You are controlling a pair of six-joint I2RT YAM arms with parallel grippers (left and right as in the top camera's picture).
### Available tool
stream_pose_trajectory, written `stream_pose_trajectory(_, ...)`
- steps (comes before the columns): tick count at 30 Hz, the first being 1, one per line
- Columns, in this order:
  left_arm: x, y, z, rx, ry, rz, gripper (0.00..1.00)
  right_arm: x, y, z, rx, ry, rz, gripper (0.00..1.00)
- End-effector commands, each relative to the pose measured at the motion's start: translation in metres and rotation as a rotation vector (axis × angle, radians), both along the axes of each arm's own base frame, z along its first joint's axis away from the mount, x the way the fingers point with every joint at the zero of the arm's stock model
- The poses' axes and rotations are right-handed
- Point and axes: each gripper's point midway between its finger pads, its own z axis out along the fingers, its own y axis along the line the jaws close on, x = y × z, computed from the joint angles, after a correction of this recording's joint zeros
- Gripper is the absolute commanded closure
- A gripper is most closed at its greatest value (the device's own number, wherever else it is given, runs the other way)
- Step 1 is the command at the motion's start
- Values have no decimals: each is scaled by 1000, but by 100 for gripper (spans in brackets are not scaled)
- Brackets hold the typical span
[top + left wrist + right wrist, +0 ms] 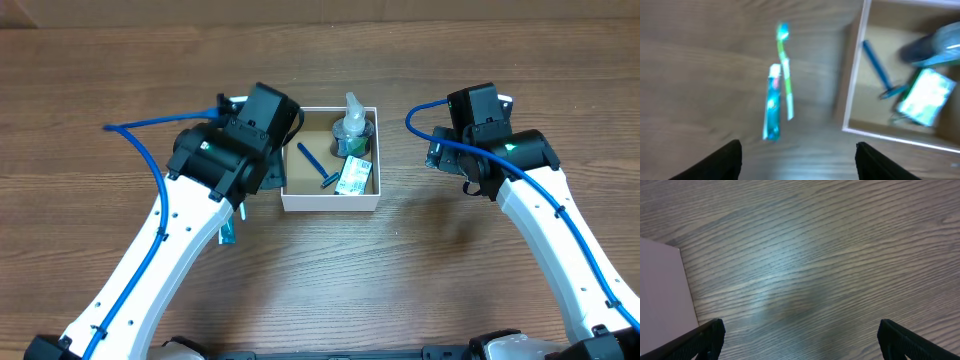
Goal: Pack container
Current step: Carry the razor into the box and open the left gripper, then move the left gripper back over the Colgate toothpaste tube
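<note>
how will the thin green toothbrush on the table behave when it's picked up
The thin green plastic toothbrush looks stiff and light, so it probably won't sag. It lies flat on the wooden table, so it may slip from a pinch. The teal tube beside it could get nudged.

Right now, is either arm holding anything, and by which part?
Nothing is held. The left tool stands open, the toothbrush and tube lying loose on the table beyond it; the right tool is open and empty too.
</note>
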Motion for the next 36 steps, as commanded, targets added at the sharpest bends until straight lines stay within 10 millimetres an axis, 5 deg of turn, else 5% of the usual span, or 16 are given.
stream_pose_trajectory(1, -10, 19, -27, 82, 50, 102, 27, 4, -2, 14, -1, -45, -13, 0)
stream_pose_trajectory(11, -18, 27, -108, 112, 96, 101, 23, 4, -2, 14, -1, -45, -13, 0)
stream_pose_trajectory(19, -3, 32, -122, -7, 144, -15, 11, 4, -2, 14, -1, -45, -13, 0)
stream_pose_trajectory(31, 2, 58, -143, -58, 174, -94, 16, 4, -2, 14, -1, -45, -13, 0)
stream_pose_trajectory(36, 6, 58, -158, -107, 144, -87, 27, 4, -2, 14, -1, -45, -13, 0)
